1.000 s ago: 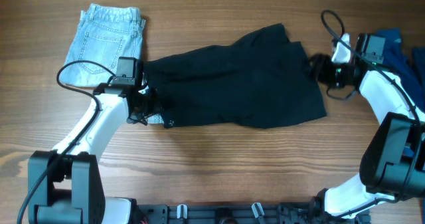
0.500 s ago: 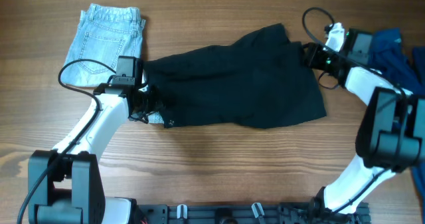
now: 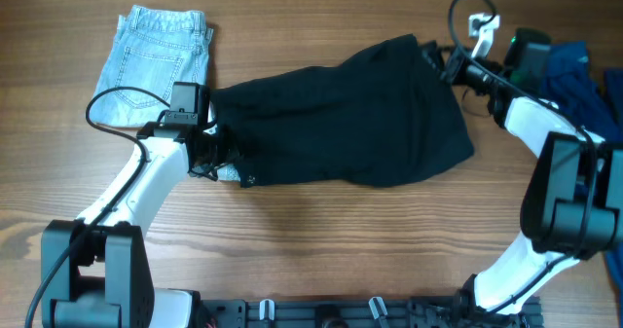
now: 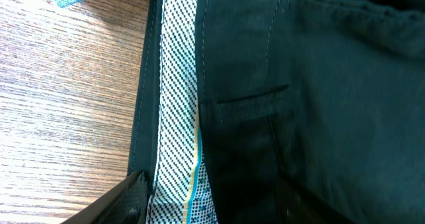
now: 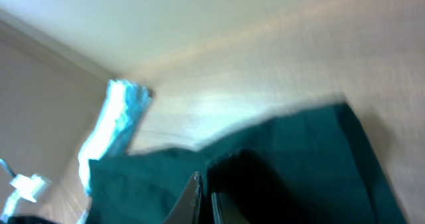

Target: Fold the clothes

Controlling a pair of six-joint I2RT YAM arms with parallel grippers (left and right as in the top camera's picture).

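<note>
The large black soft-fabric shorts point(image 3: 341, 124) lay mid-surface. The right fingers point(image 5: 190, 199) were clenched on their far-right corner, seemingly to lift it for folding; the left fingers point(image 4: 126, 192) stood released astride the waistband point(image 4: 176, 117).
</note>
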